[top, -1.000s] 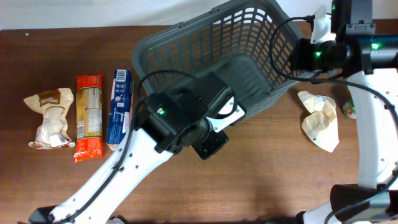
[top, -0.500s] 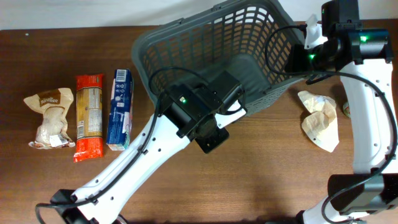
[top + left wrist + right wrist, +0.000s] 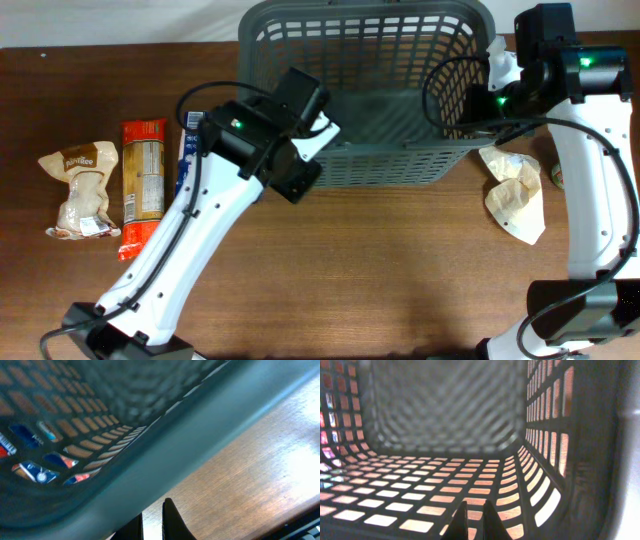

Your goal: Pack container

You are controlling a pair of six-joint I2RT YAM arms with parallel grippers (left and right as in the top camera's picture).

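The container, a large dark grey lattice basket [image 3: 400,165], stands square at the table's back middle. My left gripper [image 3: 300,183] is by its front left corner, outside the wall. In the left wrist view the basket's thick rim [image 3: 165,445] crosses the frame, and the fingers [image 3: 152,520] are almost together with only bare table between them. My right gripper [image 3: 478,112] reaches over the basket's right side. In the right wrist view its fingers [image 3: 475,520] are close together in front of the basket's slotted wall [image 3: 420,495], holding nothing.
Left of the basket lie a white-brown packet [image 3: 82,188], a red-orange packet [image 3: 143,188] and a blue packet [image 3: 188,150], partly under my left arm. A crumpled cream packet [image 3: 515,195] and a green-lidded jar [image 3: 557,178] are at the right.
The basket has turned from a slanted pose to square and shifted toward the back. My left arm has swung left to its front left corner. The right arm stays at the right side.
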